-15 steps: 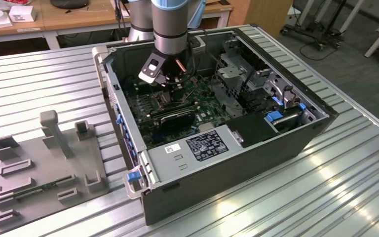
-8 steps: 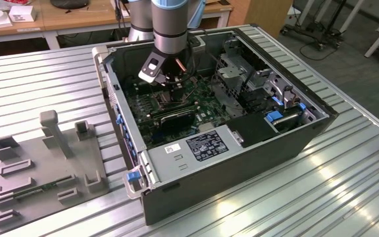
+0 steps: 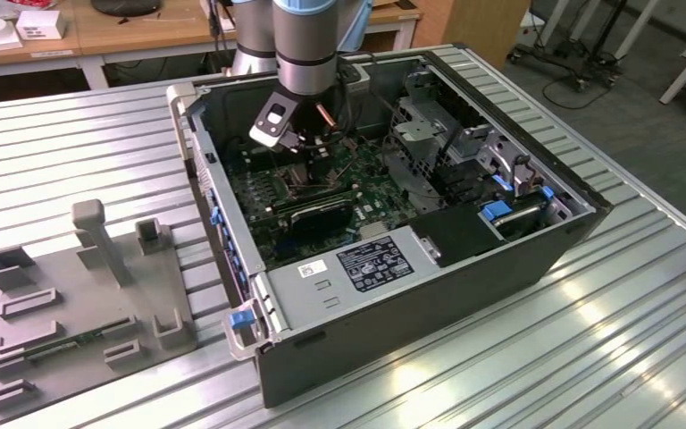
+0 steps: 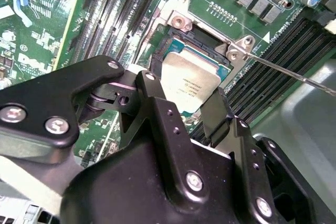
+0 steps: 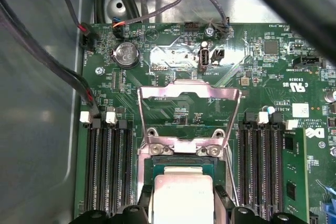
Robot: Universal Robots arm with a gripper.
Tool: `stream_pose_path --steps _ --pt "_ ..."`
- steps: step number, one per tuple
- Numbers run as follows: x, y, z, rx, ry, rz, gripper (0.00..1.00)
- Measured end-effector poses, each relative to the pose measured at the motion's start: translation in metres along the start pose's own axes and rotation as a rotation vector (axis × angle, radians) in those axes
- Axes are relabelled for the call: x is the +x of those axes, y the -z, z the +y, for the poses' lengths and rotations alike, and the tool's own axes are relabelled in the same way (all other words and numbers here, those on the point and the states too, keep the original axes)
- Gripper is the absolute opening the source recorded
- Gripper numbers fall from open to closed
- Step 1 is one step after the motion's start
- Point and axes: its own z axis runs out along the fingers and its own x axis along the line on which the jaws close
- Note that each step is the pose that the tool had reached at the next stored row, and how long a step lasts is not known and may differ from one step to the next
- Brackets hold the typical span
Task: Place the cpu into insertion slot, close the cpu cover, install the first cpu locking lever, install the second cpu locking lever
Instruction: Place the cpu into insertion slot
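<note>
In my tool [image 4: 184, 98]: cpu [image 4: 190, 80] clamped at opposite edges | at insertion slot [image 4: 181, 43] | light, stiff, fragile, so I grip edges only

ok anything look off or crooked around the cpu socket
Nothing looks damaged or askew. The cpu lies square with the insertion slot, with the hand at it. The cpu cover is swung open and a locking lever juts free, unfinished rather than odd.
</note>
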Motion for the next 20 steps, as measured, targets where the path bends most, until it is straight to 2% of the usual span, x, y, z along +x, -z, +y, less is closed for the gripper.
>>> stream_pose_path --steps 3,5,7,10,13,15,16,20 --pt "0.0010 0.0000 0.0000 0.0001 0.003 -0.0201 0.54" --pt "0.0017 -0.0001 0.0000 -0.0007 0.004 -0.0270 0.54" --pt "0.0020 -0.0002 -0.0002 -0.0067 0.004 -0.0288 0.54" --pt "0.0021 -0.0008 -0.0013 -0.0288 0.005 -0.0287 0.54" --pt "0.0022 -0.0013 -0.0030 -0.0458 0.006 -0.0296 0.54" --pt "0.0022 -0.0021 -0.0043 -0.0505 0.007 -0.0316 0.54" --pt "0.0021 -0.0046 -0.0057 -0.0546 0.008 -0.0317 0.54" --pt "0.0024 -0.0058 -0.0063 -0.0560 0.008 -0.0316 0.54"
